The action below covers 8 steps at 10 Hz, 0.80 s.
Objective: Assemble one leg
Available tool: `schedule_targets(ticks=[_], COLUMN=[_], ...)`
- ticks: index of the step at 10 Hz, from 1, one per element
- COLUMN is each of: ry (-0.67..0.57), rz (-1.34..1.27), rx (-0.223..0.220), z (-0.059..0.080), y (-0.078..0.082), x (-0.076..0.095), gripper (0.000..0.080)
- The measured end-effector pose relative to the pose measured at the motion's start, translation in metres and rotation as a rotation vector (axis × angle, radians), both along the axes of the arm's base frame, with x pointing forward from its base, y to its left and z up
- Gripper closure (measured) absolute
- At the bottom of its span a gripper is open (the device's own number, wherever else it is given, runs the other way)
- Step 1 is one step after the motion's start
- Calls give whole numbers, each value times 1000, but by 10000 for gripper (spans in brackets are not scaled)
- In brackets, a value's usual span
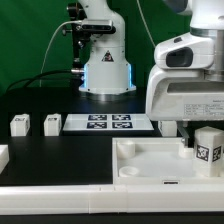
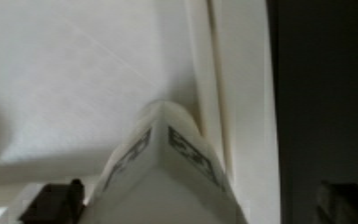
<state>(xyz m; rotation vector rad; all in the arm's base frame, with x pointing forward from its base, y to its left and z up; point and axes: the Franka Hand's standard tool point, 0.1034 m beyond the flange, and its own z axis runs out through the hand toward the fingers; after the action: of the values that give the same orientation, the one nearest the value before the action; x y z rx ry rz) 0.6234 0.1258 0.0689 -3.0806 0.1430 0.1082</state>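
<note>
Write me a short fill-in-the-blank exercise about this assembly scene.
1. ___ legs stand on the exterior view's left of the marker board.
2. The end effector hangs with its jaws ___.
3. The table is ___ in colour.
4. A third leg stands near the exterior view's ___ edge, by the tray-like piece.

Missing words: two; open; black; right.

Panda arm and hand [image 1: 197, 140], exterior and wrist views.
The arm's white base stands at upper centre of the exterior frame; its bulky white wrist housing fills the right side, lowered close to the table. The hand points downward, jaws spread wide apart. In the wrist view, two dark fingertips [image 2: 55, 200] show at the lower corners.
</note>
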Motion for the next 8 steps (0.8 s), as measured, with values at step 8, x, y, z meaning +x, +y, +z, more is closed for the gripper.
schedule_targets(ticks=[8], ry=[-25], rz=[426], rx=[7], z=[-6], y=[-8], x=[-5], gripper=[151])
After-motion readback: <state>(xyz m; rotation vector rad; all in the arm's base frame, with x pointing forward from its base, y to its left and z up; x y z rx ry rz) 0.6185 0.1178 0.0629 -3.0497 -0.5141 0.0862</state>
